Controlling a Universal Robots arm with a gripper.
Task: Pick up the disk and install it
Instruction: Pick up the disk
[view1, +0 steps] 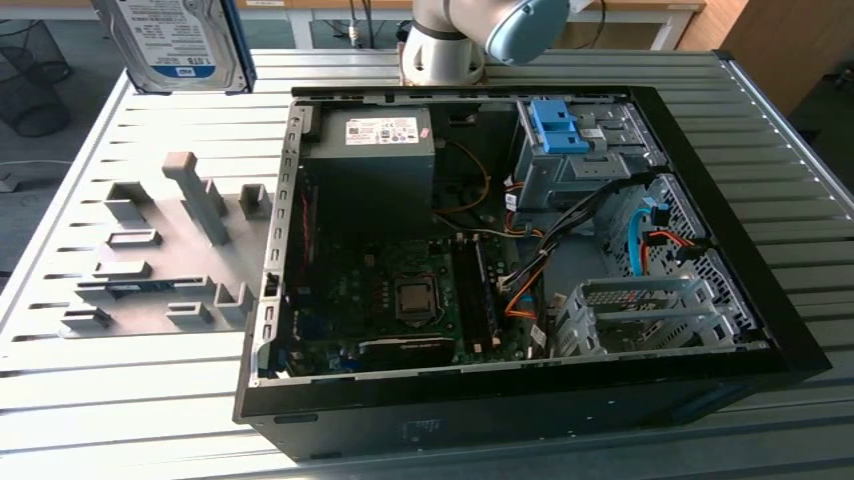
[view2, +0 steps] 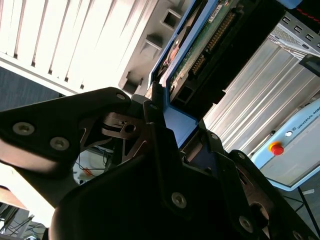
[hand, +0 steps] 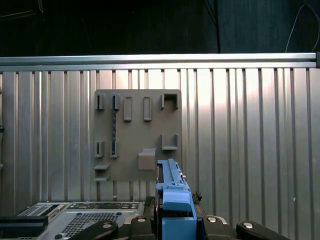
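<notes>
The disk (view1: 174, 45), silver with a white and blue label and blue side rails, hangs upright in the air at the exterior view's upper left, above the far end of the slatted table. In the second wrist view its green circuit-board underside (view2: 202, 42) and a blue rail show between dark fingers (view2: 150, 125). My gripper (hand: 175, 227) is shut on the disk, whose blue rail (hand: 174, 192) stands up between the jaws in the first wrist view.
An open computer case (view1: 747, 250) lies on the table, with a power supply (view1: 374, 165), a blue latch on a grey cage (view1: 561, 130) and a perforated drive cage (view1: 641, 310). A grey fixture plate (view1: 160, 250) lies to its left. The arm's base (view1: 447, 45) stands behind.
</notes>
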